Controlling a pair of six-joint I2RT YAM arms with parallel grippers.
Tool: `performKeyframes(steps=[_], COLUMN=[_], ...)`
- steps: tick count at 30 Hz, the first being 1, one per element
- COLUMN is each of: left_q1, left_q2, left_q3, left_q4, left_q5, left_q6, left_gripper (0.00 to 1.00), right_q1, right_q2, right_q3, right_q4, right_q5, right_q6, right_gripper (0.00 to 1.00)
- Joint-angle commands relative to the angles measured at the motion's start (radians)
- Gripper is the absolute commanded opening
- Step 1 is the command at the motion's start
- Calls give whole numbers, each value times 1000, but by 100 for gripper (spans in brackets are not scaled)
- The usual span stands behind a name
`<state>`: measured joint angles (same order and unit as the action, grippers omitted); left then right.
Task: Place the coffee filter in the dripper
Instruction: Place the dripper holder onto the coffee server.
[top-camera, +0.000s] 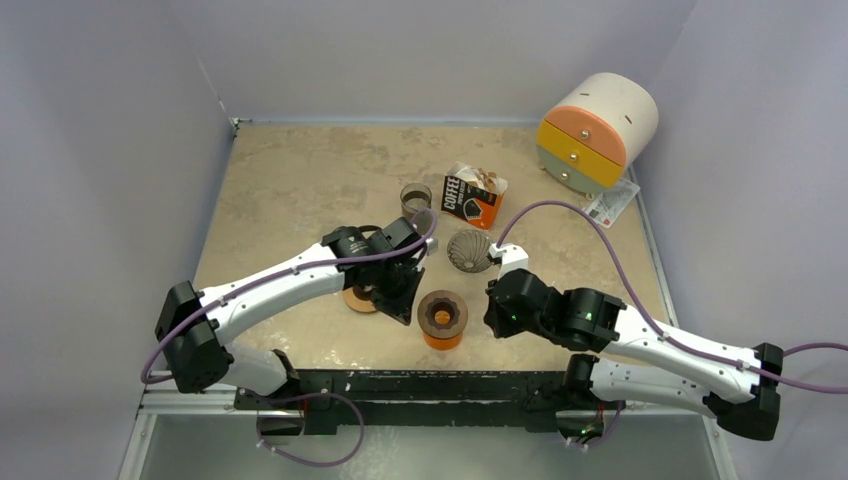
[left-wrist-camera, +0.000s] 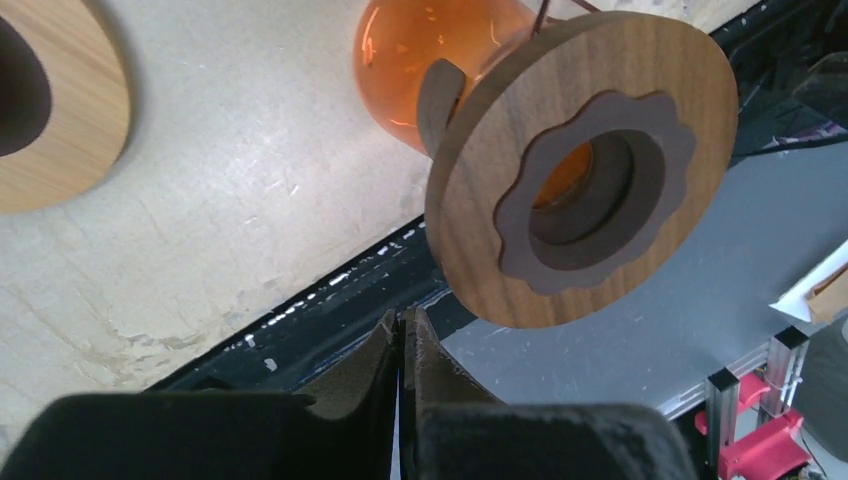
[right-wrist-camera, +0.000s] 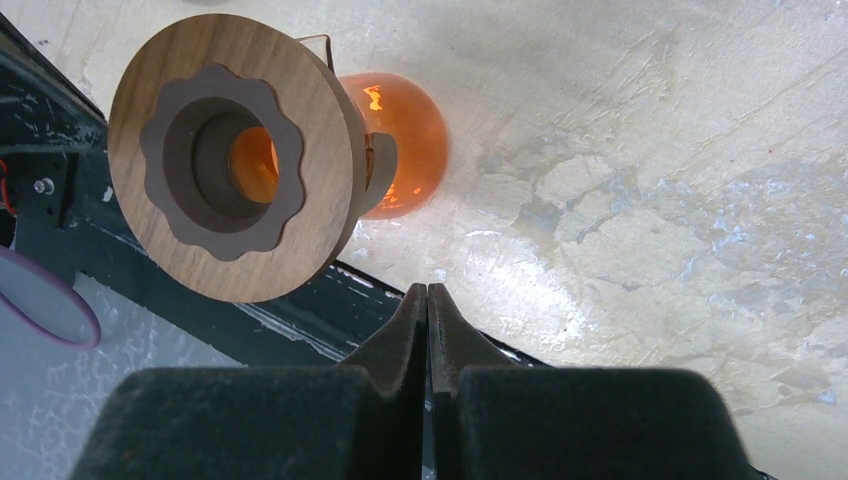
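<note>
Closest to me, low in the top view, both claws sit on either side of an orange glass vessel (top-camera: 442, 334) with a wooden collar (top-camera: 442, 313). My left gripper (top-camera: 403, 308) is just left of it. On the left wrist camera its fingers (left-wrist-camera: 385, 352) are pressed together with nothing between them. The collar (left-wrist-camera: 580, 170) fills the upper right of that frame, and the orange glass (left-wrist-camera: 440, 50) is at the top.

My right gripper (top-camera: 490, 310) is just right of the vessel. Its fingers (right-wrist-camera: 445, 325) are also pressed together and empty, and the collar (right-wrist-camera: 230, 155) is tilted at the upper left of the right wrist frame.

A second wooden ring (top-camera: 357, 300) lies on the table (top-camera: 280, 190), partly under the left claw.

Further up, near the frame's centre, the ribbed grey dripper (top-camera: 469, 250) stands with nothing in it that I can see. Above it to the left is a glass cup (top-camera: 416, 198).

The coffee filter (top-camera: 488, 181) pokes out of the open COFFEE box (top-camera: 463, 198), just above the dripper and apart from it.

At the upper right a round drawer unit (top-camera: 598, 130) stands upright.
</note>
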<state>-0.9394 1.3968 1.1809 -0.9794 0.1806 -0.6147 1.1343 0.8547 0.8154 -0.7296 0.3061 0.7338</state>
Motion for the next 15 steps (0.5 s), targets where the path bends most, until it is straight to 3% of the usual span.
performKeyframes(steps=[1,15], left_q1=[-7,-12], left_q2=[4,19], left_q3=[-8,-8], left_q4=[49,108], left_q5=[67,94], left_q6=[-18,-29], left_gripper=[0,0], right_q1=[5,5], right_q2=[-10,-39], right_q3=[30,15], right_q4=[-11,-26], right_q5=[38,51], right_q6=[12,30], right_gripper=[0,0])
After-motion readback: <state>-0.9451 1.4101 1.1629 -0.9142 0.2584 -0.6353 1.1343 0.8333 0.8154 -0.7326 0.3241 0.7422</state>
